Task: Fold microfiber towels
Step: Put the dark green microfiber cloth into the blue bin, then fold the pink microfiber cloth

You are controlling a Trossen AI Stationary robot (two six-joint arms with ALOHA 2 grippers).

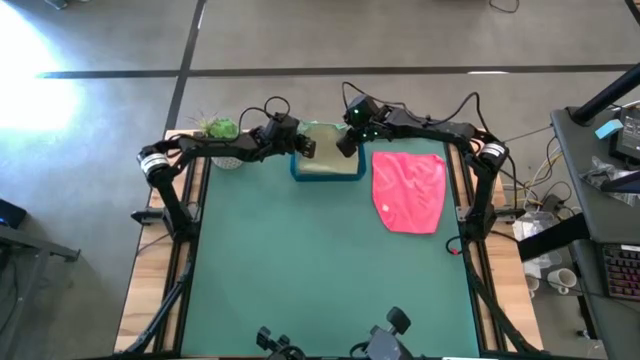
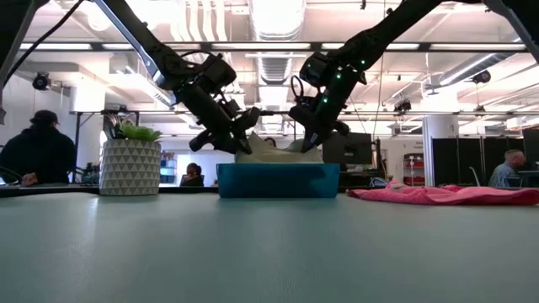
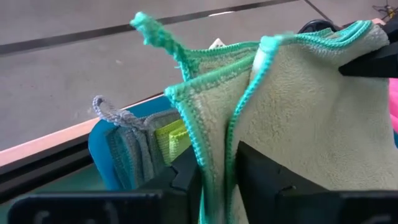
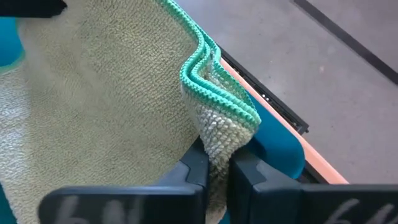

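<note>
The sage towel (image 1: 328, 160) covers most of the tray (image 1: 296, 171), so what lies under it there cannot be told from above. In the left wrist view only edges of a grey towel (image 3: 127, 146) and a lime towel (image 3: 173, 135) show beside the sage one; the rest is hidden. The left gripper (image 3: 217, 171) is cut off by the frame's edge, its fingertips buried in cloth. The right gripper (image 4: 216, 167) likewise. The pink towel (image 4: 395, 93) is barely a sliver in the left wrist view
</note>
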